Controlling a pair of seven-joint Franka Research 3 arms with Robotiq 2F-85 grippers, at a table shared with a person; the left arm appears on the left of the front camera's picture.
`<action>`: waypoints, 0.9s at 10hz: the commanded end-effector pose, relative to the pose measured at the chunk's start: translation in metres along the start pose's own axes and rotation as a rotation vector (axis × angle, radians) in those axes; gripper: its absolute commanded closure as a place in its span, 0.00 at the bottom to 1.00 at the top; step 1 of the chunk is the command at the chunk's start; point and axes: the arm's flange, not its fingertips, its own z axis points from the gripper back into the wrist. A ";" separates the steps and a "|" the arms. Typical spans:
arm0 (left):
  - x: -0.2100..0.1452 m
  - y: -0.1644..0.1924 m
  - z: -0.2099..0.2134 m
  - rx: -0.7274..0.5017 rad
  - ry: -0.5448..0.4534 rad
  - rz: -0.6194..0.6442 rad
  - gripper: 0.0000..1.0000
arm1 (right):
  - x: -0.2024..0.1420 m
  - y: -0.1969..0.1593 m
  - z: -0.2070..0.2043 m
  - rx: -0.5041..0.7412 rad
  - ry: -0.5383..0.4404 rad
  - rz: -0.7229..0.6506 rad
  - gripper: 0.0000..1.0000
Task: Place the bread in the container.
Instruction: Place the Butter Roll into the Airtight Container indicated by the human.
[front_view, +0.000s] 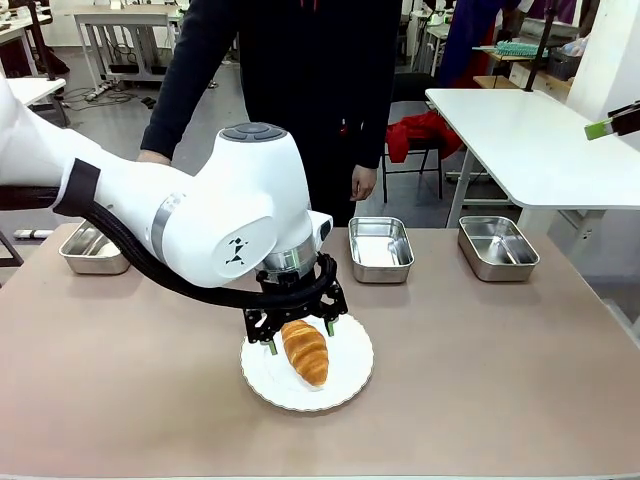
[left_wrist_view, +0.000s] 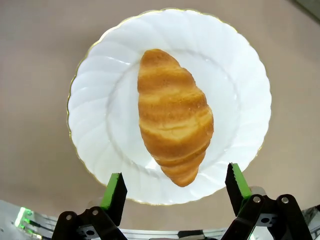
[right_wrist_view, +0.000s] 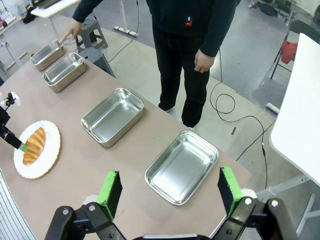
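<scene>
Golden-brown bread (front_view: 306, 351) is seen lying on a round white scalloped plate (front_view: 345, 385) near the robot's edge of a tan table (front_view: 480, 360), the croissant resting across the plate's middle with one tapered end toward the left gripper (front_view: 299, 335). That gripper is held low just over the plate's far side, its jaws spread wide with a green-padded finger to each side of the bread's end and nothing gripped; in the left wrist view the bread (left_wrist_view: 172, 116) is framed on the plate (left_wrist_view: 95, 115) above the two parted fingertips (left_wrist_view: 114, 190), which are clear of the crust. Four shiny steel trays are lined up along the table's far side, seen together from the right wrist: the container (right_wrist_view: 113, 116) nearest the plate (right_wrist_view: 47, 160) is bare inside, as are its neighbour (right_wrist_view: 182, 166) and the two farther ones (right_wrist_view: 64, 71) (right_wrist_view: 48, 54). The right gripper (right_wrist_view: 170, 192) is held high above the table's end, its jaws wide apart and holding nothing. A person in dark clothing (front_view: 300, 90) is standing at the far side, one hand (right_wrist_view: 203, 61) hanging by the thigh and the other hand (right_wrist_view: 74, 30) resting a finger on the farthest tray's rim.
</scene>
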 end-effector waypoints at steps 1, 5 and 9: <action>0.000 -0.010 -0.008 0.014 -0.048 0.063 0.00 | 0.001 0.000 0.000 0.004 -0.019 0.000 0.00; 0.011 -0.014 -0.027 0.027 -0.052 0.072 0.00 | 0.001 0.000 0.000 0.004 -0.019 0.000 0.00; 0.021 -0.021 -0.042 0.056 -0.058 0.062 0.00 | 0.001 0.000 0.000 0.004 -0.019 0.000 0.00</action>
